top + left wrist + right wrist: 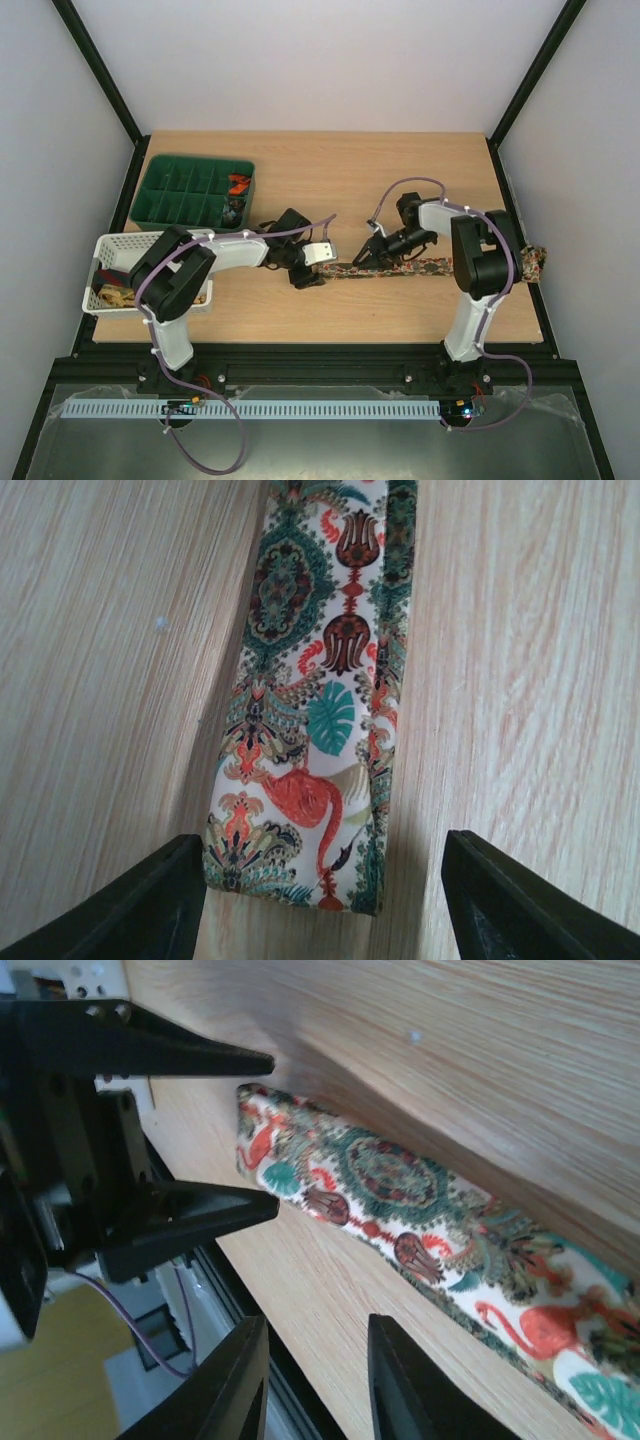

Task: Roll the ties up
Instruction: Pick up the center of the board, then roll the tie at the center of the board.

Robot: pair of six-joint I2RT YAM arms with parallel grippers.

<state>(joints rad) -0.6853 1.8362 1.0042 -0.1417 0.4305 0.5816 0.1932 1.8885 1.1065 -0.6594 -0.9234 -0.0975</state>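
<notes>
On grained wood table, flat floral tie; left end effector open, right end effector half-open.

arms: wht links, blk joints | cables: purple | fingers: blk, pointed

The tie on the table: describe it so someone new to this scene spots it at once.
Start at the wooden table: a long flat strip runs from its middle out to the right edge. That strip is the tie. It is the only fabric laid out at full length, printed with orange flamingos and teal leaves on a dark ornate pattern, unlike the small items in the green tray and white basket.
</notes>
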